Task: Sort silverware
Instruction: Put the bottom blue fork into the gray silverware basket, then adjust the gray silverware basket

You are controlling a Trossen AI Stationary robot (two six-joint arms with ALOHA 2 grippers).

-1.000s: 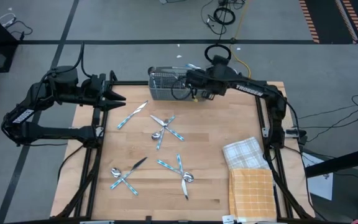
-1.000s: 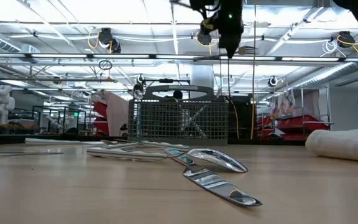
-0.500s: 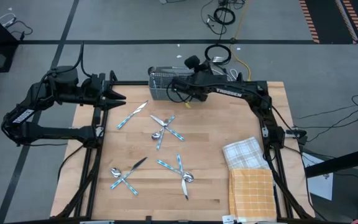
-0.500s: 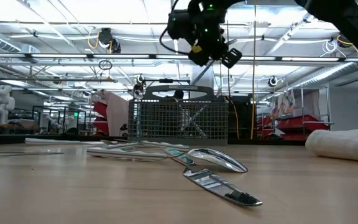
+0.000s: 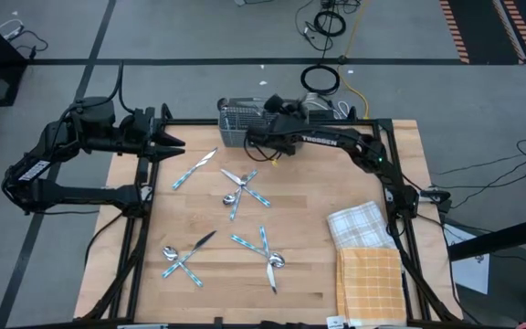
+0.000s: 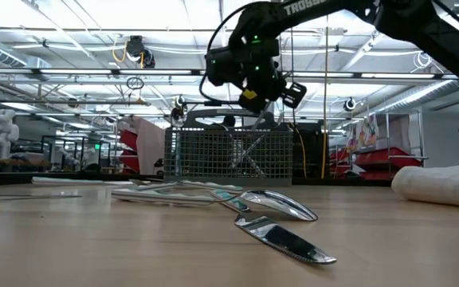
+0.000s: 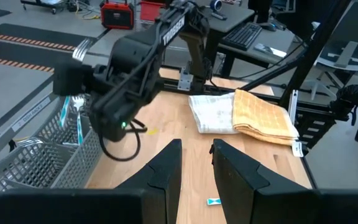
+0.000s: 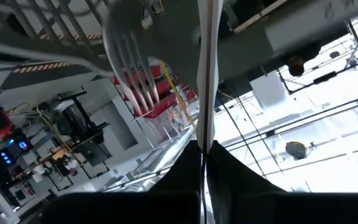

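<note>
The grey wire-mesh caddy (image 5: 237,122) stands at the table's far edge. My right gripper (image 5: 265,111) is just above it, shut on one piece of silverware, which shows as a thin silver strip (image 8: 205,74) in the right wrist view. A fork head (image 8: 129,59) shows beside the mesh. The other silverware lies flat on the wood: a knife (image 5: 194,169), a crossed group (image 5: 241,187) mid-table, and two more groups (image 5: 265,252) (image 5: 184,260) nearer the front. My left gripper (image 5: 177,143) waits open at the far left, with nothing between its fingers (image 7: 166,168). My right gripper pinches the thin silver piece (image 8: 204,134) between its two fingers, edge-on to the wrist camera. The arm comes roughly level from the table's right, over the caddy. In the low view the piece (image 6: 260,118) points down from the gripper (image 6: 265,94) toward the caddy's top. Whether it touches the caddy I cannot tell.
A white checked towel (image 5: 359,224) and a folded orange towel (image 5: 370,283) lie at the table's right front. Bare wood shows between the silverware groups. Cables lie on the floor beyond the far edge.
My right gripper has come down and toward the table's left, to just above the caddy, and its wrist has rolled. The held piece, which stuck out level high above the caddy, now points down toward it. The gripper has stayed shut.
</note>
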